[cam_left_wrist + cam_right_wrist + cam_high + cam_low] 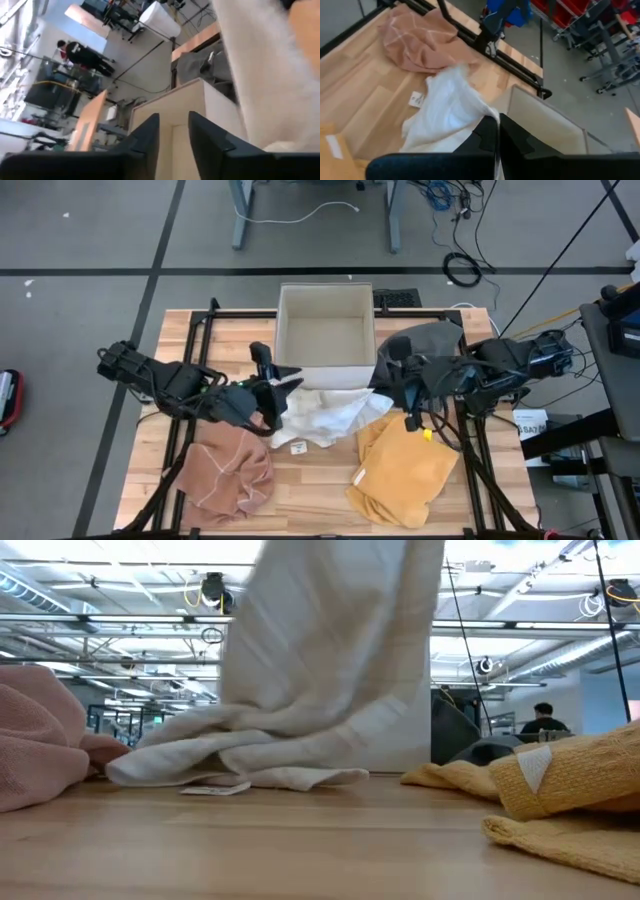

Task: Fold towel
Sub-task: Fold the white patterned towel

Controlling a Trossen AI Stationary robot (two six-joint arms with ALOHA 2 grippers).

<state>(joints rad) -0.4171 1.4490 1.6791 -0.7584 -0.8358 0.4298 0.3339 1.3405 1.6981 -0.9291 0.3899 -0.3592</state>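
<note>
The white towel (325, 415) is hanging from your right gripper, with only its lower end on the table, just in front of the open box (325, 330), with the pink towel (228, 470) at its 7 o'clock and the yellow towel (400, 470) at its 4 o'clock in the high view. Your right gripper (496, 131) is pinching the edge nearest it, fingers pressed together on the cloth, and in the low view the fabric is hanging up in a tall sheet, so that end is being lifted off the wood. Your left gripper (268, 395) is high in the air beside the hanging towel, clear of the fabric; its fingers (207, 137) are standing a narrow gap apart with the box showing between them, and nothing is visibly caught there. So the right arm is carrying the towel, and the left is the one needing a grip. A small tag (298, 447) is lying on the table at the towel's 6 o'clock.
</note>
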